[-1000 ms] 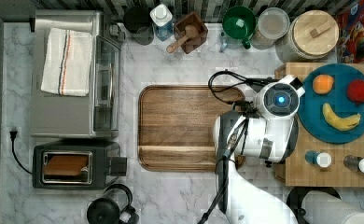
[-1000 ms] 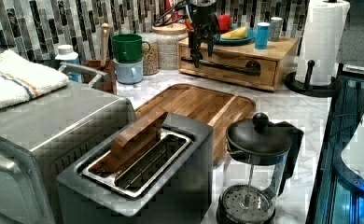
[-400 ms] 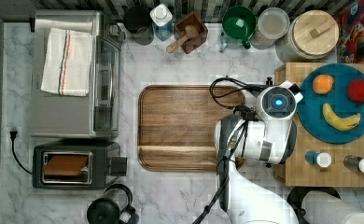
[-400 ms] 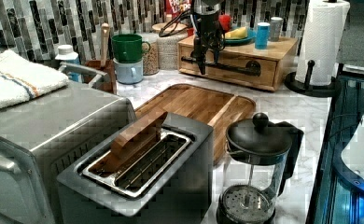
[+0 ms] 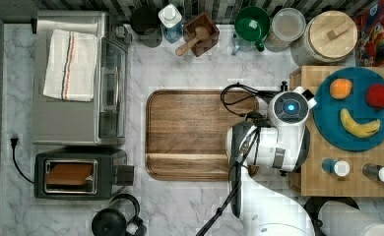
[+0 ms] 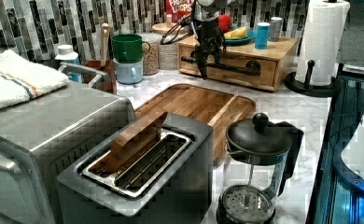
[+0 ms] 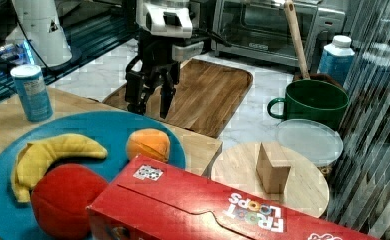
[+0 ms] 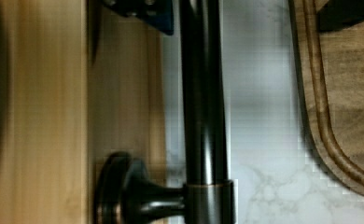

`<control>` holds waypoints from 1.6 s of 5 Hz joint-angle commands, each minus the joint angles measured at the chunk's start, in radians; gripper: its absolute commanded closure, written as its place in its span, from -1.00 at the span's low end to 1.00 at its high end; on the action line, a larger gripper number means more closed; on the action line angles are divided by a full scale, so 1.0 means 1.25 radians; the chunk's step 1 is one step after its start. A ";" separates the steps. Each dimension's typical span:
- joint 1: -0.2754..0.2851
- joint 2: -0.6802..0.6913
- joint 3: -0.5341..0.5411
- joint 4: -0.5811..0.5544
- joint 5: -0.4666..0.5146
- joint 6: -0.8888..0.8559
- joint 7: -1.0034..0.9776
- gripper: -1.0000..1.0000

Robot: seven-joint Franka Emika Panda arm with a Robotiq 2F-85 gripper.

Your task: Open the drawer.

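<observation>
The arm hangs straight down over the front of the wooden box unit [image 6: 264, 56], wrist vertical, its jaws [image 6: 207, 59] pointed at the desk [image 6: 283, 105]. In the left view the fingers [image 6: 203, 63] reach past the black bar handle [image 6: 227, 67] of the drawer [image 6: 227, 59]. In the right view the jaws [image 7: 152, 97] stand spread apart. In the wrist view the handle [image 8: 203, 93] runs between the two dark fingertips [image 8: 145, 11] with daylight on both sides, so they straddle the bar without closing on it.

The drawer sits pushed in, flush with the box, at the back of the left view's desk. Its long axis runs along the box's front, parallel to the near edge of the brown tray [image 6: 194, 105], and its face looks out toward that tray.
</observation>
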 commanded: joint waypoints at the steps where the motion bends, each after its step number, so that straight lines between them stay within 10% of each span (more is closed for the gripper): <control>1: 0.034 -0.038 0.071 0.024 0.081 -0.083 -0.016 -1.00; 8: 0.112 -0.029 0.222 -0.036 0.161 -0.048 0.111 -1.00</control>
